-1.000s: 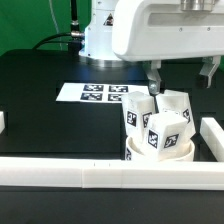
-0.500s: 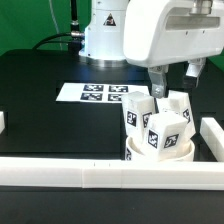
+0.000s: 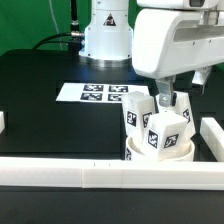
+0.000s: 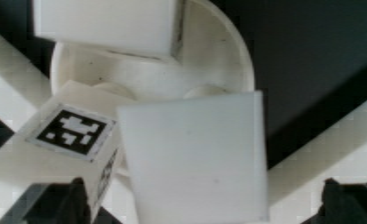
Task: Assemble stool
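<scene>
The stool's round white seat (image 3: 160, 153) lies at the exterior view's right front, with three short tagged legs (image 3: 163, 130) standing up from it. My gripper (image 3: 165, 97) hangs just above the legs, with its dark fingers over the rear ones. In the wrist view the gripper (image 4: 194, 205) is open. Its fingertips (image 4: 55, 200) stand wide apart on either side of one plain white leg face (image 4: 189, 160), without touching it. A tagged leg (image 4: 73, 130), another leg (image 4: 109, 30) and the seat rim (image 4: 228, 55) also show there.
The marker board (image 3: 100, 93) lies flat on the black table behind the stool. A long white rail (image 3: 90, 175) runs along the front, close to the seat. A rail piece (image 3: 213, 135) stands to the right and another (image 3: 2, 122) at the left edge.
The arm has moved toward the exterior view's right and now covers more of the area above the stool's legs. The stool has not moved.
</scene>
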Tool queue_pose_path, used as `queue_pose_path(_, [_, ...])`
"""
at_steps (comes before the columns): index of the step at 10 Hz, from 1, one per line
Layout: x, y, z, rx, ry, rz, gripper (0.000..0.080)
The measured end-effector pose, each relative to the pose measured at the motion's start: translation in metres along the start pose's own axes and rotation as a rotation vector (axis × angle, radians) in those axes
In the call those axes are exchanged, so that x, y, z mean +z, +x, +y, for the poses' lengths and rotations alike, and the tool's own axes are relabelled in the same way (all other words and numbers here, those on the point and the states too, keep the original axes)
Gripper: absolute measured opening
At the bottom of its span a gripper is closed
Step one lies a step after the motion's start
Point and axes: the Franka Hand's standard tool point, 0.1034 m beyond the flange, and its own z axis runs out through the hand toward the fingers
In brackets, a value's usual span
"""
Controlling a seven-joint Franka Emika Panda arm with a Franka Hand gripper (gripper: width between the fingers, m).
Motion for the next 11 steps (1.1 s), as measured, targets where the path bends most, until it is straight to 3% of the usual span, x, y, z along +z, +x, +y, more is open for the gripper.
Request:
queue_pose_path(1, [0.0000,0.0000,0.0000,0.009,0.000,0.000,0.0648])
queue_pose_path(3, [-0.0001,0.0001,0.0004,0.011,-0.001,0.001,0.0389])
queue_pose_path(4, [-0.0002,-0.0001,0.0007,0.013,-0.001,0.001,0.0334])
queue_pose_path(7, [-0.0002,-0.0003,0.0009,0.053,-0.001,0.002,0.0334])
queue_pose_path(11, [0.0004,-0.0018,0.0010,0.474,0.002,-0.003,0.0335])
